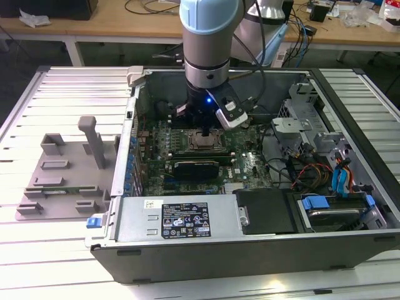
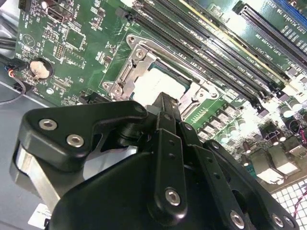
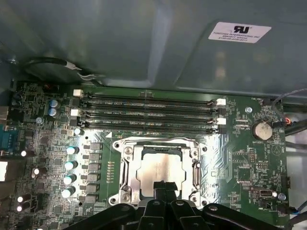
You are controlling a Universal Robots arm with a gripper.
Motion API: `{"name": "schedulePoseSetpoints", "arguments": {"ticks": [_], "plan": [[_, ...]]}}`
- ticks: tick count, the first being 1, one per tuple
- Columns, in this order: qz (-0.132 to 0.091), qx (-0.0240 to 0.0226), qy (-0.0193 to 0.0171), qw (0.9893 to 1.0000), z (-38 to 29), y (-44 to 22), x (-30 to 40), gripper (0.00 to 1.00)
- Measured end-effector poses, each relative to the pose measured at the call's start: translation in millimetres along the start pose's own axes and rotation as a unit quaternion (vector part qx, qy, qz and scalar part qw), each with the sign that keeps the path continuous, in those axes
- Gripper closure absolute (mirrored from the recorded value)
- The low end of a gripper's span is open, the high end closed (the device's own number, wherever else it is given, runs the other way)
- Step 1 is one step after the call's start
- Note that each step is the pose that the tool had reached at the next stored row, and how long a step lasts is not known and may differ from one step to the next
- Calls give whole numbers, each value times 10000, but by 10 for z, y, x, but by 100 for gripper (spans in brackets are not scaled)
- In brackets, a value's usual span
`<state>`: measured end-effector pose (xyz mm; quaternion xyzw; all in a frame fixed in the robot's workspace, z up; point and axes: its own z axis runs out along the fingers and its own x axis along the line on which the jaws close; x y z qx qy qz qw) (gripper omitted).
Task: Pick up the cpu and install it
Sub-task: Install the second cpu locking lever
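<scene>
The cpu (image 3: 154, 165), a flat silver-grey square, lies in the metal-framed socket (image 3: 125, 168) on the green motherboard. It also shows in the second wrist view (image 2: 160, 81) and in the exterior view (image 1: 205, 141). My gripper (image 3: 163, 186) hangs straight over the chip's edge, with its black fingers pressed together and nothing between them. In the second wrist view the gripper (image 2: 165, 99) covers part of the cpu. In the exterior view the gripper (image 1: 207, 130) reaches down into the open computer case (image 1: 125, 164).
Several memory slots (image 3: 148, 115) run beside the socket. A grey fixture (image 1: 62, 181) with upright blocks sits on the table at the exterior view's left. A power supply (image 1: 181, 219), loose cables (image 1: 303, 170) and a drive cage (image 1: 300, 125) crowd the case around the board.
</scene>
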<state>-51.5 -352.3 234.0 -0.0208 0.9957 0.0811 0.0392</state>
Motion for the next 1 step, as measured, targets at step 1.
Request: {"name": "schedulePoseSetpoints", "arguments": {"ticks": [1], "plan": [[0, 0, 0, 10000, 0, 0, 0, 89]]}}
